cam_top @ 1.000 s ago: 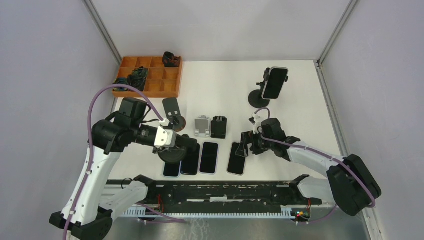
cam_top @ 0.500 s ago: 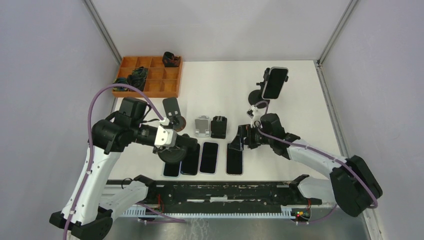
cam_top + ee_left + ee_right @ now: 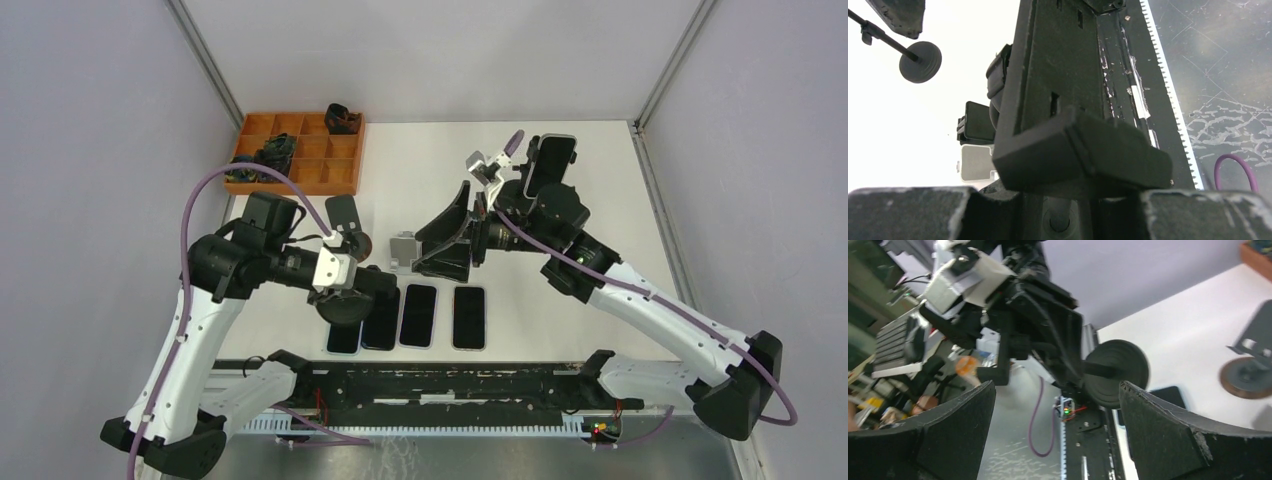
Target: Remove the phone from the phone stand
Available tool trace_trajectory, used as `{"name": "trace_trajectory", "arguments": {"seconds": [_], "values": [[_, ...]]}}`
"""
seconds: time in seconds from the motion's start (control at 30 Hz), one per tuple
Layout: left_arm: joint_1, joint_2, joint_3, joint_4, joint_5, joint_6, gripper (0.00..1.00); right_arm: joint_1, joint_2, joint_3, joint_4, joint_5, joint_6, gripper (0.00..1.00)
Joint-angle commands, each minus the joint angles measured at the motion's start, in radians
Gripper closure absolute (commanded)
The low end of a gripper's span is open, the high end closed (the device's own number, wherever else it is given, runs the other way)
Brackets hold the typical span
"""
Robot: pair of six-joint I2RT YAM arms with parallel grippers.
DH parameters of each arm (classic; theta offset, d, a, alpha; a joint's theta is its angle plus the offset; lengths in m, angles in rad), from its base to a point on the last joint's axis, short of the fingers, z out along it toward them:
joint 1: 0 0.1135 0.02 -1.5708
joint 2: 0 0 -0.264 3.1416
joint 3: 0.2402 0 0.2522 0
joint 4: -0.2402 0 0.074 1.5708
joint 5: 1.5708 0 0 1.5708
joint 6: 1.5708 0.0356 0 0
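Observation:
My left gripper (image 3: 343, 280) is shut on a black phone stand (image 3: 347, 306) with a round base, held high over the table's front left. In the left wrist view the stand's empty cradle (image 3: 1068, 145) fills the frame between my fingers (image 3: 903, 212). A black phone (image 3: 468, 317) lies flat at the right end of a row of phones. My right gripper (image 3: 445, 235) is open and empty, raised above the table's middle. In the right wrist view (image 3: 1057, 390) it faces the left arm and the stand's base (image 3: 1118, 372). Another phone (image 3: 550, 165) sits in a stand (image 3: 518, 200) at the back right.
Three more phones (image 3: 418, 315) lie flat in the front row. A grey stand (image 3: 403, 250), a black stand (image 3: 438, 262) and a brown-based stand (image 3: 352, 235) stand mid-table. An orange compartment tray (image 3: 300, 172) is at the back left. The black rail (image 3: 450, 385) runs along the near edge.
My right gripper has moved away from the black phone, which lies flat in the row. The gripper has risen and swung back and left. My left arm has barely moved.

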Motion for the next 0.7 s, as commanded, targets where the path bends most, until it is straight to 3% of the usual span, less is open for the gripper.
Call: {"name": "trace_trajectory", "arguments": {"seconds": [0.0,0.3,0.37,0.43,0.6,0.67], "values": [[0.001,-0.011,0.033,0.044,-0.010,0.053,0.98,0.050,0.048,0.053,0.074,-0.088,0.096,0.02],[0.001,-0.014,0.005,0.025,-0.068,0.130,0.98,0.196,0.187,0.235,-0.095,-0.080,0.016,0.02],[0.001,-0.016,-0.004,0.021,-0.080,0.140,0.98,0.223,0.223,0.281,-0.145,-0.075,-0.010,0.06],[0.001,-0.017,-0.007,0.010,-0.086,0.155,0.98,0.235,0.257,0.318,-0.186,-0.079,-0.026,0.15],[0.001,-0.019,-0.011,0.001,-0.099,0.166,0.98,0.249,0.312,0.385,-0.260,-0.088,-0.041,0.49],[0.001,-0.022,-0.011,0.001,-0.100,0.165,0.98,0.249,0.319,0.399,-0.288,-0.086,-0.053,0.57]]}}
